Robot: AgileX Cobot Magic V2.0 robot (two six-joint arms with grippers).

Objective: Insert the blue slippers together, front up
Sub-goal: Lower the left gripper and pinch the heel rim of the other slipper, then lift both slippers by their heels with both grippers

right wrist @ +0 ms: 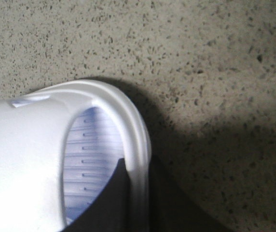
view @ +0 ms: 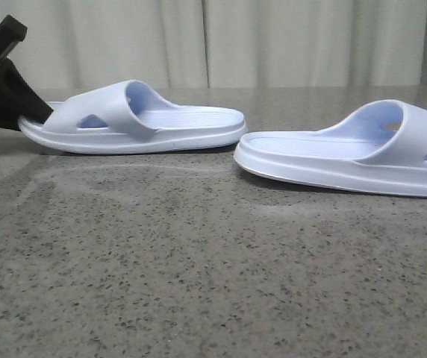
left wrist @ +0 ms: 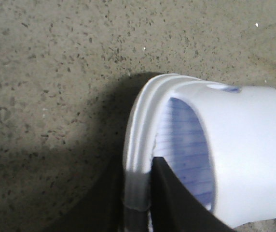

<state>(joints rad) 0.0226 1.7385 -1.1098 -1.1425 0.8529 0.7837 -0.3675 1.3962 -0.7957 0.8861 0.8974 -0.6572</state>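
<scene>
Two pale lavender-blue slippers lie heel to heel on the speckled table. The left slipper point(view: 135, 119) has its toe to the left; my left gripper point(view: 34, 110) holds that toe. In the left wrist view my left gripper point(left wrist: 137, 193) is shut on the toe rim of the left slipper point(left wrist: 244, 145), one finger point(left wrist: 176, 198) inside under the strap, the other outside. The right slipper point(view: 355, 149) points right, its toe cut off by the frame edge. My right gripper point(right wrist: 138, 193) is shut on the toe rim of the right slipper point(right wrist: 27, 154). It does not show in the front view.
The grey speckled table point(view: 198, 261) stretches in front of the slippers. A pale curtain point(view: 273, 37) hangs behind its far edge. No gap shows between the two heels near the middle.
</scene>
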